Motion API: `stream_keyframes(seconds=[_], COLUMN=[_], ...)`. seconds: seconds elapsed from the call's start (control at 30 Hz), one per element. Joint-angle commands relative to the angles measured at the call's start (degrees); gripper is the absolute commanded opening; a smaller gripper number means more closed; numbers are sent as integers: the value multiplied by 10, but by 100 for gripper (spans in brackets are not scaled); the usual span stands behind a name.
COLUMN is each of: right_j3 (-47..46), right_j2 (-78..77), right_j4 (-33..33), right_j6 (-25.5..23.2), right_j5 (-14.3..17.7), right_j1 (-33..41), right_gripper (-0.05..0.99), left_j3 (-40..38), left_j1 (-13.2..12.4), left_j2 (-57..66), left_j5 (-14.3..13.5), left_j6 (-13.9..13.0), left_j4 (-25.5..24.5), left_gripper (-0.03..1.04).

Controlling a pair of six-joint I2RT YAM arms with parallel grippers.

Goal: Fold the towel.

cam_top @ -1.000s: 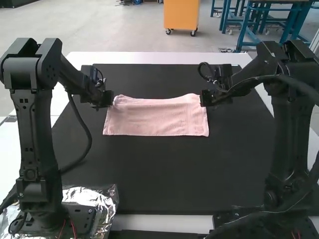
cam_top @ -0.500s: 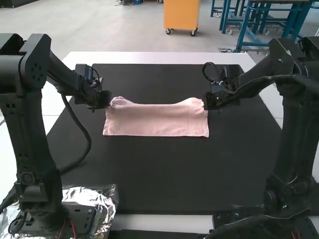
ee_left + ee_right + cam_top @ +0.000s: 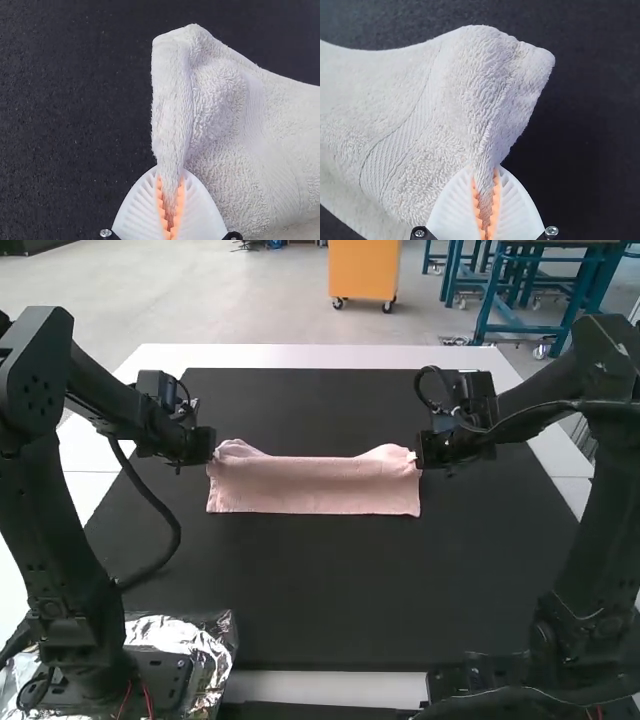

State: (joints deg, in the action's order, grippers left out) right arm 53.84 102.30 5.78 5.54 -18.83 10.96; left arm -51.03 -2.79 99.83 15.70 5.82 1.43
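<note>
Stretching mid-frame: pink towel (image 3: 315,486), over black mat (image 3: 330,590).
Left gripper (image 3: 205,448): jaws clamped on towel near upper-left corner.
Right gripper (image 3: 428,451): jaws clamped near upper-right corner.

I see passing room over the black mat (image 3: 330,590) from mid-frame down toward the lower edge, and along its strip above the pink towel (image 3: 315,485). The towel bridges the left gripper (image 3: 202,447) and right gripper (image 3: 430,450), so I can't cut straight between them at its height. On my left, the left arm (image 3: 55,510), its drooping cable (image 3: 166,540) and the foil (image 3: 190,635) obstruct; the right arm (image 3: 590,540) blocks the lower right.
</note>
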Motion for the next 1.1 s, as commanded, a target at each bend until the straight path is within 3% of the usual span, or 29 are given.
stream_keyframes(seconds=[0.0,0.33,0.67,0.7,0.73,0.8,0.93,1.0,1.07], right_j3=[-16,-80,-132,-132,-131,-130,-108,-95,-85], right_j2=[-40,-69,-24,-19,-15,-14,-25,-40,-53], right_j4=[-3,-10,41,37,34,29,-4,-15,-17], right_j6=[-4,-12,-18,-14,-13,-11,-9,-11,-14], right_j5=[-4,-6,15,16,17,20,20,20,20], right_j1=[-14,-14,-14,-14,-14,-14,-14,-14,-14], right_gripper=[-3,-3,-2,-1,6,31,66,83,89], left_j3=[25,99,172,178,182,186,183,179,176], left_j1=[-13,-12,-8,-8,-8,-8,-8,-11,-12], left_j2=[-34,-86,-88,-88,-88,-88,-89,-89,-90], left_j5=[-6,-6,-10,-10,-11,-11,-12,-12,-12], left_j6=[-6,-6,2,2,3,2,2,3,4], left_j4=[3,11,88,93,97,99,96,97,96], left_gripper=[3,3,3,3,3,16,70,83,94])
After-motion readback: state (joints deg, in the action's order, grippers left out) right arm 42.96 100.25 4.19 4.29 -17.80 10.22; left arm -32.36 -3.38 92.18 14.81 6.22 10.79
